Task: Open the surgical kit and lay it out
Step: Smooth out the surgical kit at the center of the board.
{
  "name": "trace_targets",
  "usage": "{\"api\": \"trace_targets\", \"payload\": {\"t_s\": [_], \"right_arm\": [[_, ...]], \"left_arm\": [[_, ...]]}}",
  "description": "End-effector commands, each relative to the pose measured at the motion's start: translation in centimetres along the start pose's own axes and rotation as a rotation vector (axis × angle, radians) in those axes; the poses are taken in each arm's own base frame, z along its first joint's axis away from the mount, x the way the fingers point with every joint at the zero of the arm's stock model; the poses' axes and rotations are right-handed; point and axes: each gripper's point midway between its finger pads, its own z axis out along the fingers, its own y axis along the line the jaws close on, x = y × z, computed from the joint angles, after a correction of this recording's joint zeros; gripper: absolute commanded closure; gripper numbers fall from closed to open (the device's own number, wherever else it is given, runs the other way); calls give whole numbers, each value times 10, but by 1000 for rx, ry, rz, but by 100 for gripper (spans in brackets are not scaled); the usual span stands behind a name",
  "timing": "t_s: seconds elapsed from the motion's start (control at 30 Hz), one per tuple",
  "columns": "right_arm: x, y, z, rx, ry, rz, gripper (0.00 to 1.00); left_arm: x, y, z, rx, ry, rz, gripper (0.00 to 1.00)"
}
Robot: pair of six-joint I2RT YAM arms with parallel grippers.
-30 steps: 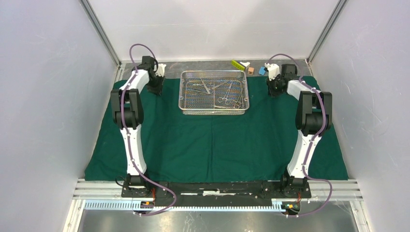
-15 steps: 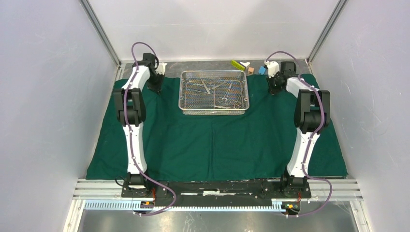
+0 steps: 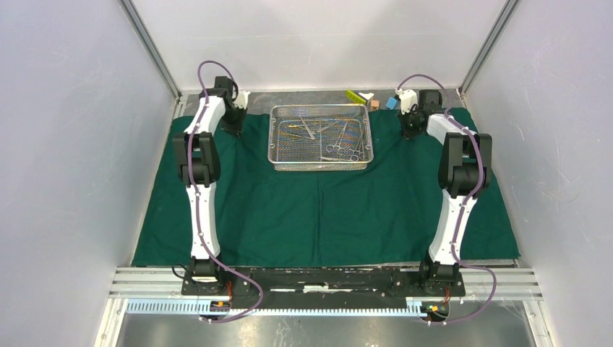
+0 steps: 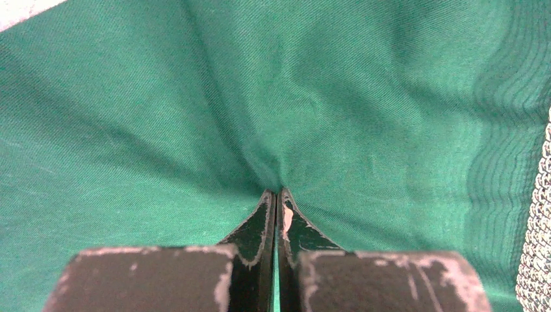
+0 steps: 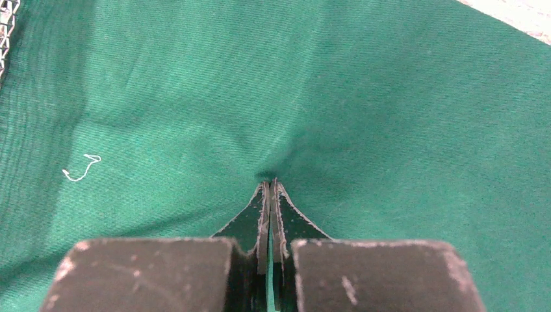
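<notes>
The surgical kit lies unwrapped: a dark green cloth (image 3: 325, 210) spread over the table, with a silver wire-mesh tray (image 3: 322, 165) at its far middle that holds steel clamps and tweezers (image 3: 336, 148). My left gripper (image 3: 233, 129) is down on the cloth left of the tray, near the far left corner. In the left wrist view it (image 4: 277, 192) is shut on a pinch of cloth (image 4: 273, 117), with folds running to its tips. My right gripper (image 3: 410, 130) stands right of the tray and is likewise shut (image 5: 269, 181) on a small pucker of cloth (image 5: 325, 97).
Small blocks sit on the bare table behind the tray: yellow-green (image 3: 354, 96), brown (image 3: 374, 105) and blue (image 3: 391, 104). White walls close in left, right and back. The tray's mesh edge (image 4: 536, 227) shows at the right of the left wrist view.
Both grippers closed on the cloth and shifted toward the back wall. The cloth's near edge drew slightly away from the arm bases.
</notes>
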Motion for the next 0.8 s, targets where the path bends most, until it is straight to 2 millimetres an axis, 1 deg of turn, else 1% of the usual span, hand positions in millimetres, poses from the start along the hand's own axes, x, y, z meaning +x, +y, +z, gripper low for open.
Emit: {"api": "trace_targets", "payload": {"t_s": [0.0,0.1,0.27,0.53,0.73,0.77], "right_arm": [[38,-16,1,67,81,15,100],[43,-11,-5,61,81,12,100],[41,-11,-12,66,80,6,100],[41,-9,-16,58,82,11,100],[42,-7,-16,52,85,17,100],[42,-7,-16,51,87,17,100]], "left_arm": [[-1,14,21,-54,1,-22,98],[-4,17,20,-66,-5,-18,98],[-4,20,19,-81,-4,-9,98],[-10,29,17,-126,-12,8,98],[-15,32,20,-130,-23,10,98],[-15,36,20,-156,-18,10,98]]}}
